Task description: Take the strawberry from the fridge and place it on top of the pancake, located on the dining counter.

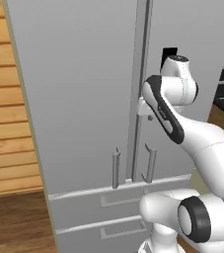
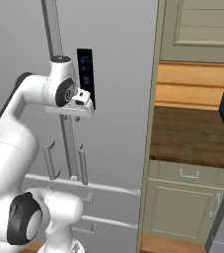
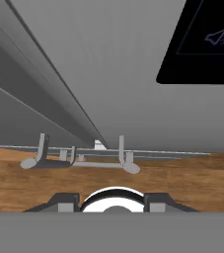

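The tall light-grey double-door fridge is shut; the strawberry is presumably inside, unseen. The white arm's two-finger gripper is held near the right door, beside the black display panel, pointing down along the door. Its fingertips look spread, nothing between them. The vertical bar handle is not yet grasped (a glancing approach could slip off or knock the panel).
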